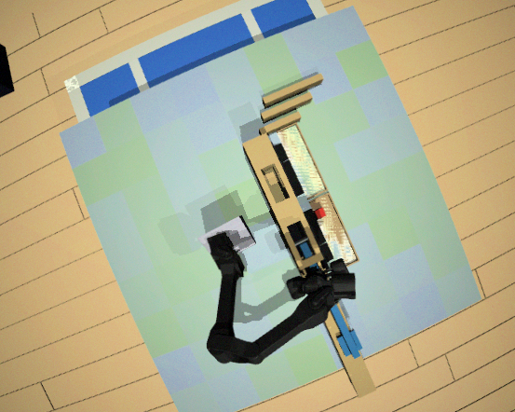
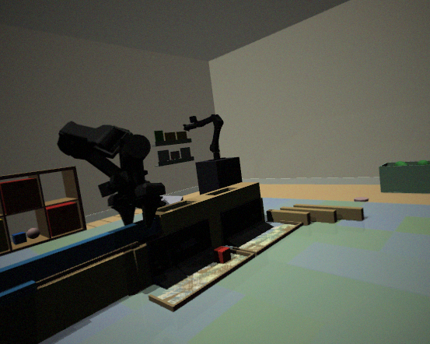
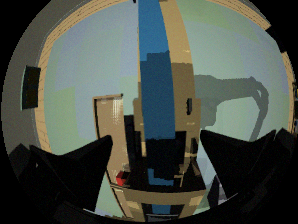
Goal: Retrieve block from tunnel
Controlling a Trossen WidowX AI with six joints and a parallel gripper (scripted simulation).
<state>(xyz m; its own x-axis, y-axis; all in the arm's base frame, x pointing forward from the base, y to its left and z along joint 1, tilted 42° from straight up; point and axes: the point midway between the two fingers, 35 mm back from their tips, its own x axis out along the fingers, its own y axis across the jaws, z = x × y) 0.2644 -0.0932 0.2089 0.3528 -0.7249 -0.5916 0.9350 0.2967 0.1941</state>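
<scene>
Beside the wooden tunnel, a red cube.

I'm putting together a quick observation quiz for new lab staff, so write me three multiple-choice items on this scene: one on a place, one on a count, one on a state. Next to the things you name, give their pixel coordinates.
1. Where is the red block?
A) On top of the wooden tunnel
B) In the shallow tray beside the tunnel
C) Between the fingers

2. How many loose wooden rods lie side by side past the tunnel's far end?
A) Two
B) Five
C) Three

3. How does the end effector stand?
A) Open, holding nothing
B) Shut on the blue handle
C) Shut, holding nothing

Key:
1. B: the red block [image 1: 319, 212] [image 2: 222, 254] [image 3: 121, 178] sits in the tray [image 1: 342, 227] [image 2: 174, 307], beside the wooden tunnel [image 1: 259, 148] [image 2: 254, 191].
2. C: three rods [image 1: 292, 89] [image 2: 328, 212] of differing length show there.
3. A: the end effector [image 2: 140, 222] [image 3: 157, 137] has its fingers wide apart, nothing gripped.
</scene>
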